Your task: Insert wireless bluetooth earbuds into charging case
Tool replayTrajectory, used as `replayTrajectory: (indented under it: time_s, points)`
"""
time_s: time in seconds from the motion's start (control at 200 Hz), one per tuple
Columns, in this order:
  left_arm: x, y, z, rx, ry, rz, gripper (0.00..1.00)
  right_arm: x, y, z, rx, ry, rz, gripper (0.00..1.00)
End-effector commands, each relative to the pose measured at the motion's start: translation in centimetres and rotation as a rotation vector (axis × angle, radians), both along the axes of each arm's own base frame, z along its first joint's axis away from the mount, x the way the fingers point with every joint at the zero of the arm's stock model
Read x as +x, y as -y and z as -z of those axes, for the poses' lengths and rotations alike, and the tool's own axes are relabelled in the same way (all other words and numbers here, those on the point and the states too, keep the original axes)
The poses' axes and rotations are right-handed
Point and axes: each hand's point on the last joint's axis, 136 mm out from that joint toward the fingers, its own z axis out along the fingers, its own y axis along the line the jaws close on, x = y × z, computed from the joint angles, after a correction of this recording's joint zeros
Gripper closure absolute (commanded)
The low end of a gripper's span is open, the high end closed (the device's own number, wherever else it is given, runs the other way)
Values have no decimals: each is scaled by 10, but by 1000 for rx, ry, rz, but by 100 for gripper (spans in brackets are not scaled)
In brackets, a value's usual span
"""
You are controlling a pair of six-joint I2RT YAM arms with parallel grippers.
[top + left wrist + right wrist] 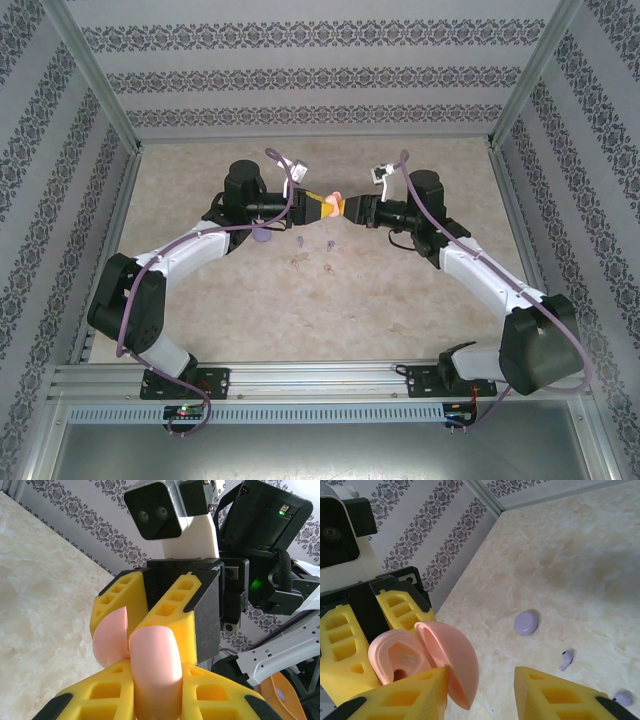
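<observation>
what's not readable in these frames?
1. Right wrist: pink case interior, lower part behind right gripper finger; buds inside, unclear.
2. Top view: lilac specks too small to identify.
3. Right wrist: lilac piece partly hidden by same gripper's finger.

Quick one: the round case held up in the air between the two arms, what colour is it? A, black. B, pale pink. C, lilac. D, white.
B: the pale pink round plastic case, its lid hinged open, is held in mid-air where the two arms meet, while the lilac round case lies on the beige marbled table.
</observation>
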Motion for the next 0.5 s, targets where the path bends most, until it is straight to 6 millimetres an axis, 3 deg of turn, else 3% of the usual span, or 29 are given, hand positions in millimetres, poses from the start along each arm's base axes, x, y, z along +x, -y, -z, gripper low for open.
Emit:
replayTrajectory:
  time_s: [0.0, 0.225, 0.5]
  points:
    - [-9, 3, -22, -36, 70, 38, 100, 5, -8, -15, 19, 46, -15, 63]
    - [-8, 3, -23, -36, 74, 36, 100, 5, -8, -8, 11, 30, -16, 75]
    - [-7, 3, -24, -34, 82, 32, 100, 2, -4, 0, -2, 18, -9, 75]
